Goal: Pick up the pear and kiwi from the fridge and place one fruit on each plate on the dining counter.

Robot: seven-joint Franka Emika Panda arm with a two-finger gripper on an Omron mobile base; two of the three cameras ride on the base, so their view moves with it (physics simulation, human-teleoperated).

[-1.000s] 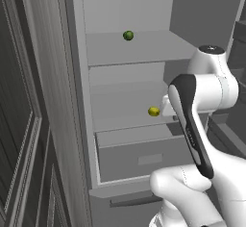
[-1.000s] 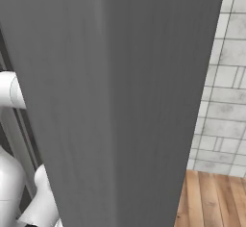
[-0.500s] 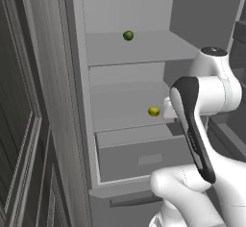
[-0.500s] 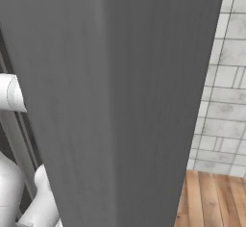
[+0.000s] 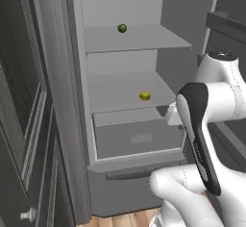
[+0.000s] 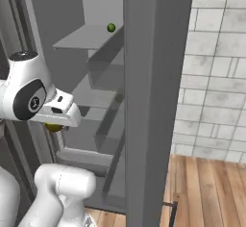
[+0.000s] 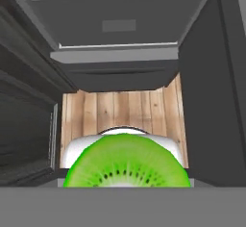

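The kiwi (image 7: 126,161) sits right under the hand camera with its lime-green cut face up. My gripper (image 5: 173,117) is shut on it, and the fruit hides the fingers. The hand hangs in front of the open fridge (image 5: 129,38), level with the grey drawer (image 5: 137,137), pointing down at the wood floor. On the middle shelf, left of the hand, lies the yellow-green pear (image 5: 144,95). The plates and the dining counter are out of view.
A dark green ball (image 5: 122,28) (image 6: 111,27) rests on the upper shelf. The fridge door (image 6: 153,101) stands open on the right, edge-on. A dark cabinet front (image 5: 21,101) lines the left. A tiled wall (image 6: 216,67) and wood floor (image 6: 211,192) lie beyond the door.
Both base views have shifted, so the camera has moved. The right base view now looks past the door edge into the fridge. The arm stays in front of the drawer.
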